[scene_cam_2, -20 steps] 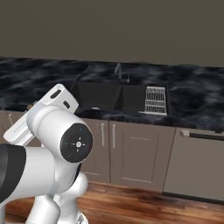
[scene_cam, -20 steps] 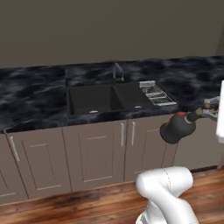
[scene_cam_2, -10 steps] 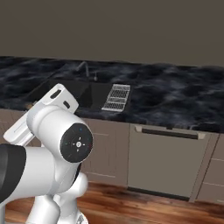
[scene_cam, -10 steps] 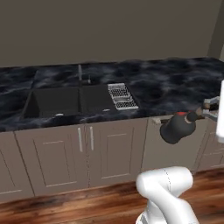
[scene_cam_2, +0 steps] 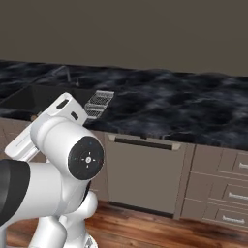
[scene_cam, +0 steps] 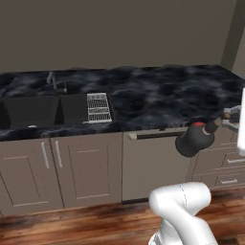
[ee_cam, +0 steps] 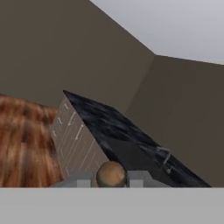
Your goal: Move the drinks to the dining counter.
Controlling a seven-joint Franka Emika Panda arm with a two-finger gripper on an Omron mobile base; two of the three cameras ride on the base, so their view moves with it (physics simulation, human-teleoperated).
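A dark round-bodied glass bottle (scene_cam: 193,140) hangs tilted in front of the cabinet fronts, just below the counter's edge. My gripper (scene_cam: 222,120) is shut on its narrow neck at the far right of the left base view. In the hand view the bottle's brown top (ee_cam: 111,173) sits between my fingertips (ee_cam: 84,180). The counter (scene_cam: 158,98) is a long black white-veined marble top that runs across both base views (scene_cam_2: 169,104). Its inset sink (scene_cam: 33,111) and faucet (scene_cam: 51,80) lie at the left.
A wire rack (scene_cam: 98,107) lies beside the sink. Below the top are grey cabinet doors (scene_cam: 81,165), a dishwasher front (scene_cam: 153,165) and drawers (scene_cam_2: 227,181). A wood floor (scene_cam: 86,222) runs along the front. A dark wall stands behind, with a corner at the right (scene_cam: 233,33).
The whole picture has slid left in both base views, so the base has driven right along the counter. The bottle stays in my shut gripper at the same spot.
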